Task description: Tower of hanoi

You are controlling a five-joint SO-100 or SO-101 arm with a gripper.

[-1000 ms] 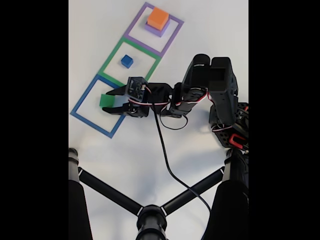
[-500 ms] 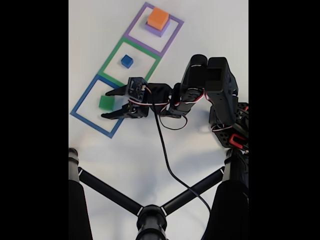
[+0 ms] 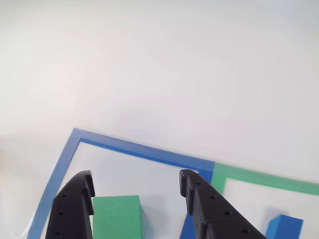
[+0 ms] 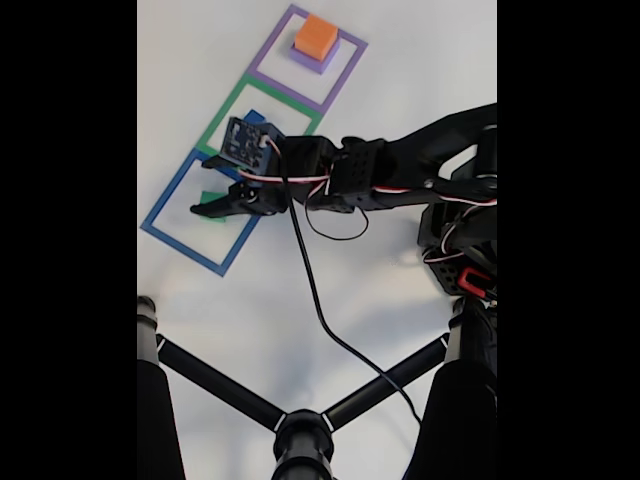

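White worktop (image 4: 300, 300) bearing three taped square outlines in a diagonal row: a blue square (image 4: 165, 235) nearest the left edge in the fixed view, a green square (image 4: 222, 115) in the middle, and a purple square (image 4: 268, 55) towards the top edge.

The pincer (image 4: 212, 202) reaches over the blue square from the right in the fixed view, with the arm (image 4: 400, 170) stretched across the worktop from its base (image 4: 460, 270) at the right edge.

In the other view, the pincer (image 3: 135, 186) is spread wide, its two black fingers (image 3: 75, 204) standing well apart and gripping nothing. The green block (image 3: 117, 216) lies on the worktop inside the blue square (image 3: 144, 152), in the gap between the fingers. It sits just beside the left finger, and a clear gap separates it from the right finger. Contact with the left finger cannot be judged. In the fixed view, the green block (image 4: 211, 213) is largely covered by the pincer.

The blue block (image 3: 284, 226) lies in the green square (image 3: 259, 177), outside the right finger in the other view. The orange block (image 4: 318, 34) rests on the purple block (image 4: 312, 60) inside the purple square. A black cable (image 4: 320, 310) trails from the arm towards the bottom edge, where a black tripod (image 4: 300, 430) stands.
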